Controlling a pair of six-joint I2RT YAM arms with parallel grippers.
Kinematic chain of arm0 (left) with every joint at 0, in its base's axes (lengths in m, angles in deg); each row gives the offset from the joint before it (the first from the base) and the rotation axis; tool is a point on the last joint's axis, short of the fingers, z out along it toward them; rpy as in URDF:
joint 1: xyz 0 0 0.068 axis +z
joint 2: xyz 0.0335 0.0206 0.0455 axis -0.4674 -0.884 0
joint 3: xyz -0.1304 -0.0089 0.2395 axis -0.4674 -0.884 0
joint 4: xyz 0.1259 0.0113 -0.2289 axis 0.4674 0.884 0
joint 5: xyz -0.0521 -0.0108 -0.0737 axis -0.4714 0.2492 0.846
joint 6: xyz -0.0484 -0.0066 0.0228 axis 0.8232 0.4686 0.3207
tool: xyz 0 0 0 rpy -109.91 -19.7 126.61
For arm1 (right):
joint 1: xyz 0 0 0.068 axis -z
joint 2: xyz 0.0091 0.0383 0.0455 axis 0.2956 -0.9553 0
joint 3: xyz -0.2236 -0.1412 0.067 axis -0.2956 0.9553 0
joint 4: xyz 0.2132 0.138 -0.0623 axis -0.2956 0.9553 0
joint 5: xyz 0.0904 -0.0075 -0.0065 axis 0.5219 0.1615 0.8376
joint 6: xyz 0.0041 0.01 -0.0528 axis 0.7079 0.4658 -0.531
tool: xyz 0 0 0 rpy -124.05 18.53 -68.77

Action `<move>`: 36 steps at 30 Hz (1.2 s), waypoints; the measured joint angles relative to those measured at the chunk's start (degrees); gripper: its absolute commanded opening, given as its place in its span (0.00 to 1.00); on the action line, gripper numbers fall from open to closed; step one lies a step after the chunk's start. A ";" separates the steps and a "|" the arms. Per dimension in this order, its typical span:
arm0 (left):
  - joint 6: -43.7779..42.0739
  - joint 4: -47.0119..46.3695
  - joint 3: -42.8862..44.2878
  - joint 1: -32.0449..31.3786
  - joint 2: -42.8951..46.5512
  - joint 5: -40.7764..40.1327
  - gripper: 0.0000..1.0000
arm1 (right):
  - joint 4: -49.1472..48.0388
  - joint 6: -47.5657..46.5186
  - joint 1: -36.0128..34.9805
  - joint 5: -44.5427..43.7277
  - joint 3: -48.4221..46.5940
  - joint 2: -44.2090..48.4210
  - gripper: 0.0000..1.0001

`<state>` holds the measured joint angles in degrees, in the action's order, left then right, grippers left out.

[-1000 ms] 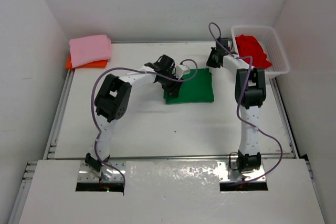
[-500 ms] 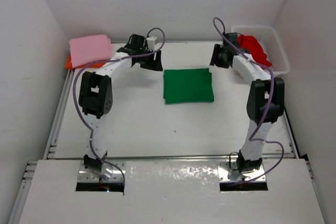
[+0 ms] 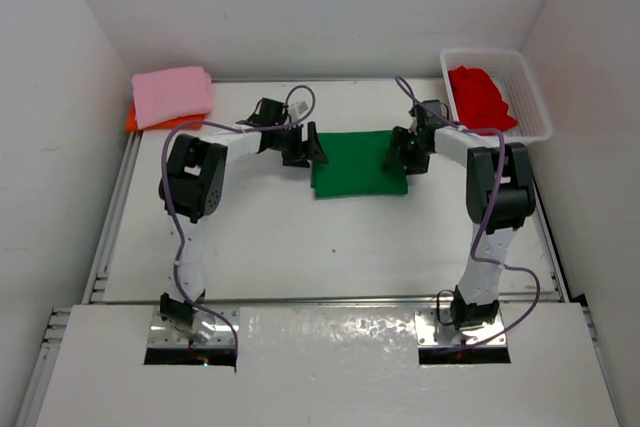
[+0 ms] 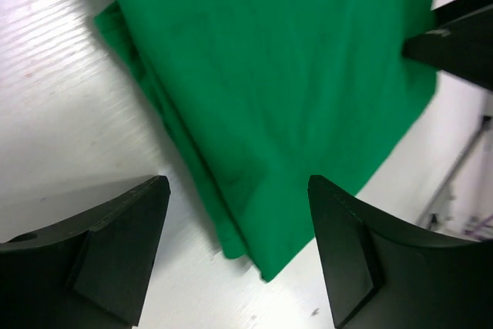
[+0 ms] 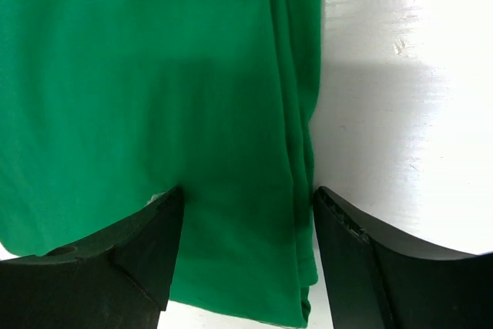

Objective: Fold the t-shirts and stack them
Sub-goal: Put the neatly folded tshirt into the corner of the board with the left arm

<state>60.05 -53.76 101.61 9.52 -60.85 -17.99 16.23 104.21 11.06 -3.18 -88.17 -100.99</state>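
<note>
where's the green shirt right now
In the top view the folded green t-shirt lies flat at mid-table, towards the far edge, flanked by the open left jaws at its left edge and the open right jaws at its right edge.

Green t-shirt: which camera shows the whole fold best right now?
Top external: the green t-shirt shows whole there, a folded rectangle lying flat. Left wrist shows only one layered edge and a corner; right wrist shows only the opposite edge, close up between its fingers.

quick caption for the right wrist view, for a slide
Open right gripper poised over one edge of the folded green t-shirt
</note>
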 measured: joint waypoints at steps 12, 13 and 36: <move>12.28 -15.69 -5.01 -1.51 -2.91 7.76 0.55 | -11.47 3.67 0.17 6.14 6.03 1.20 0.65; 12.98 -16.72 -4.98 -1.49 -3.50 8.66 0.48 | -12.68 4.11 0.17 6.88 6.58 1.20 0.65; -21.97 20.74 14.82 9.68 -4.79 -2.75 0.00 | -5.79 2.38 0.39 6.54 13.16 13.44 0.67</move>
<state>38.08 -33.02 116.43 19.20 -65.64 -20.74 10.44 106.59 11.45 3.36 -75.01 -87.55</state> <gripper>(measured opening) 0.063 0.668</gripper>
